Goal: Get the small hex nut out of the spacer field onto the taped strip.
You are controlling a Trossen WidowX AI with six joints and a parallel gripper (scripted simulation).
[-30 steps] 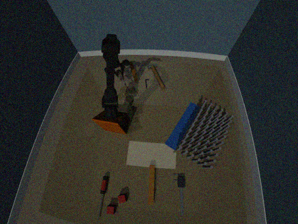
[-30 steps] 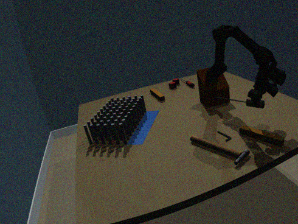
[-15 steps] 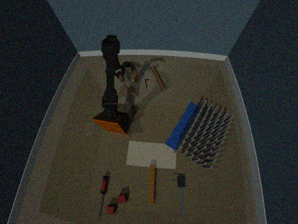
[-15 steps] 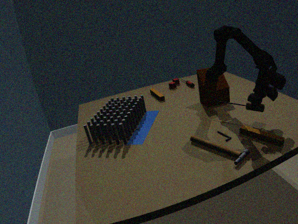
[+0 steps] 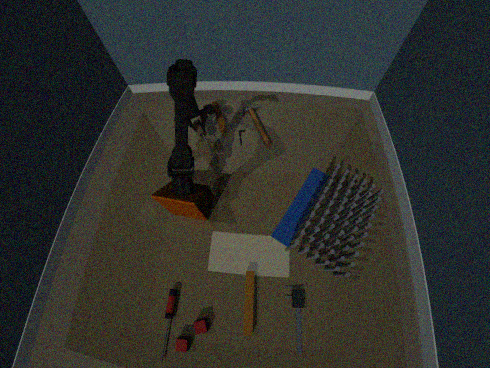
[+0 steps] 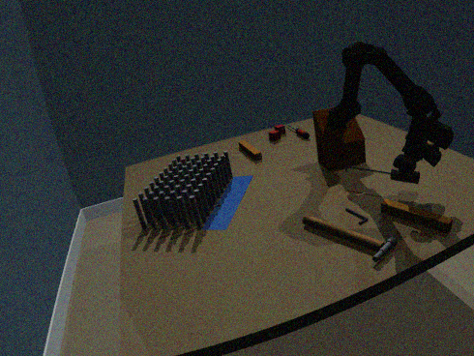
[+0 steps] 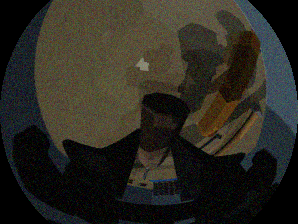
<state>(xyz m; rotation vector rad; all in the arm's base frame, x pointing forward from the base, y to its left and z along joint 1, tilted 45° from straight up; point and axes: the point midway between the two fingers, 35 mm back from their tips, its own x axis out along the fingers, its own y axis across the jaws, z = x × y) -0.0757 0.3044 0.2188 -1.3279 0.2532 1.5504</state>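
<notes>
Tan tabletop [image 5: 165,250] [image 6: 271,271] [image 7: 90,65] | jaws [image 5: 199,122] [image 6: 405,175] closed on a dark-handled tool [image 6: 411,177] [image 7: 162,125] | spacers [image 5: 340,220] [image 6: 184,193] [image 7: 166,188] well apart from jaws

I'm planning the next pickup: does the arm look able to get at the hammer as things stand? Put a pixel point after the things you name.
Probably not: the hammer [image 5: 261,129] [image 6: 340,233] lies uncovered, but the jaws [image 6: 405,175] already hold a thin-rod tool [image 6: 372,170].

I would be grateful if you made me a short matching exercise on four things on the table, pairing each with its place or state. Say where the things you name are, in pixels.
Things:
1. Hammer [image 6: 340,232]
2. Blue strip [image 5: 300,207] [image 6: 229,203]
3. Metal spacers [image 5: 342,217] [image 6: 181,193]
4. Gripper [image 6: 405,176]

Places or states:
A. Standing upright in a dense group
B. Closed on the dark handle [image 7: 159,122] of a thin-shafted tool
C. Lying near the small L-shaped key [image 5: 241,136] [image 6: 357,216]
D. Lying flat along one side of the upright group

Pairs: 1-C, 2-D, 3-A, 4-B
</notes>
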